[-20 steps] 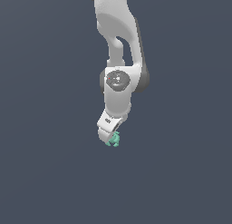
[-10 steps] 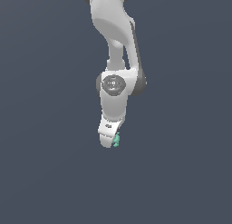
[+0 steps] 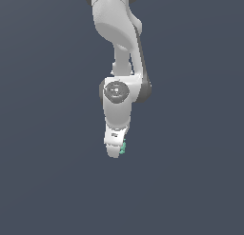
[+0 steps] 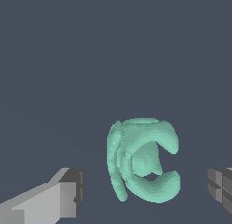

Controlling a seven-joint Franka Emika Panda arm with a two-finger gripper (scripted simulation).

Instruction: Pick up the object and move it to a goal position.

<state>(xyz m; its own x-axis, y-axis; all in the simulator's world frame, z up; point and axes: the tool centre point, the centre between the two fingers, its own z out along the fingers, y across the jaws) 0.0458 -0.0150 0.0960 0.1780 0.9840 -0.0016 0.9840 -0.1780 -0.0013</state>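
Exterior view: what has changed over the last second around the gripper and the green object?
The arm has swung, carrying the gripper slightly downward in the exterior view, so it now hides more of the teal object. In the wrist view the object sits between the fingers, gaps on both sides. Nothing was gripped or released.

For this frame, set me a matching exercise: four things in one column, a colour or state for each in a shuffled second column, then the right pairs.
Things
1. object
2. gripper
3. arm
4. backdrop

Colours or states
A. white, coming down from the top of the exterior view
B. plain dark blue-grey
C. teal-green and lumpy
D. open, one finger on each side of the object, a gap at both

Pairs: 1-C, 2-D, 3-A, 4-B
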